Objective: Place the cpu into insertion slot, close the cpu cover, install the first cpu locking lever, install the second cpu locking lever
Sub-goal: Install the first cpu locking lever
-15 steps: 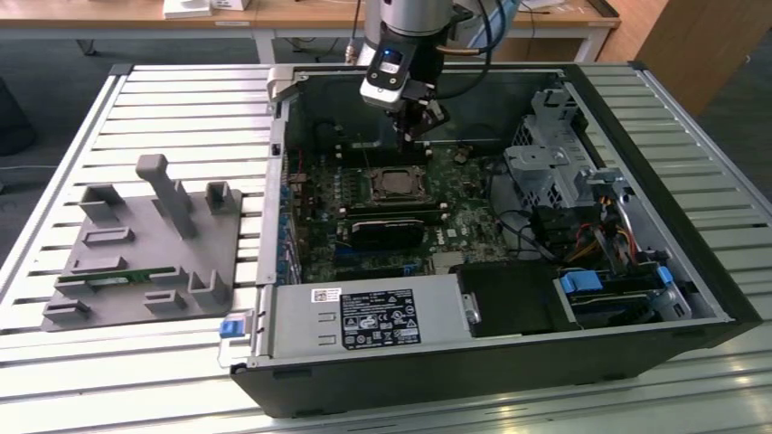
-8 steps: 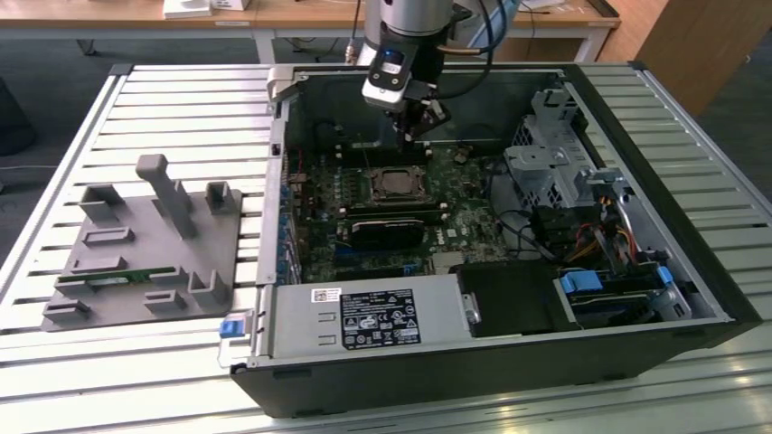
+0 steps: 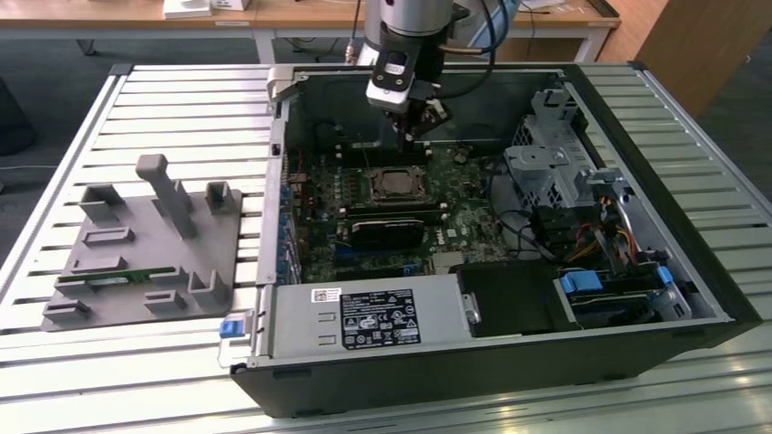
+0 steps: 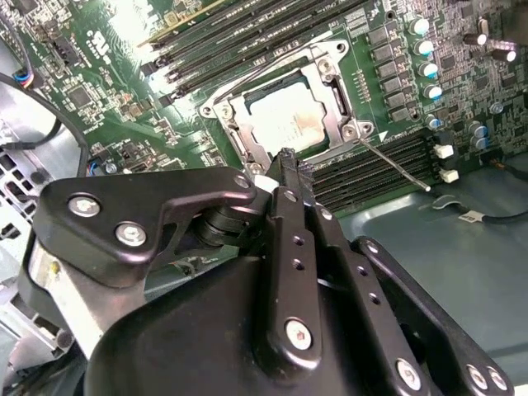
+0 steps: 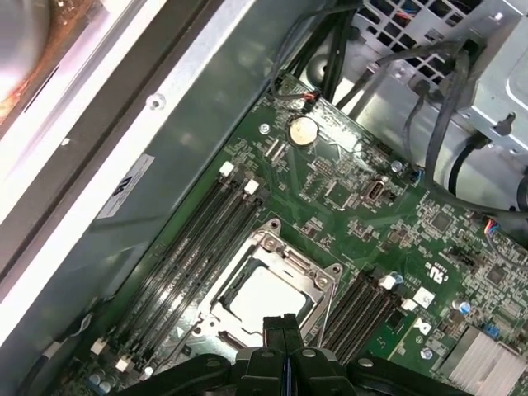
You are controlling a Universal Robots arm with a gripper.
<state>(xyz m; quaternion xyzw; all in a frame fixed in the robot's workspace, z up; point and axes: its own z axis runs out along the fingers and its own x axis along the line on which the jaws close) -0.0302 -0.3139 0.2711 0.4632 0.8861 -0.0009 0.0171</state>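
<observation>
Already the cpu (image 4: 285, 120) is seated under the seemingly lowered cpu cover (image 4: 332, 115); the gripper (image 4: 286, 157) is clenched, empty, just above.

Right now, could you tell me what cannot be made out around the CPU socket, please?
- Thin silver square-framed cpu cover: one edge sits behind the black gripper, first wrist view.
- Flat silver-grey square cpu: rims under that cover, in both wrist views.
- Metal locking lever: too small, exterior view.
</observation>
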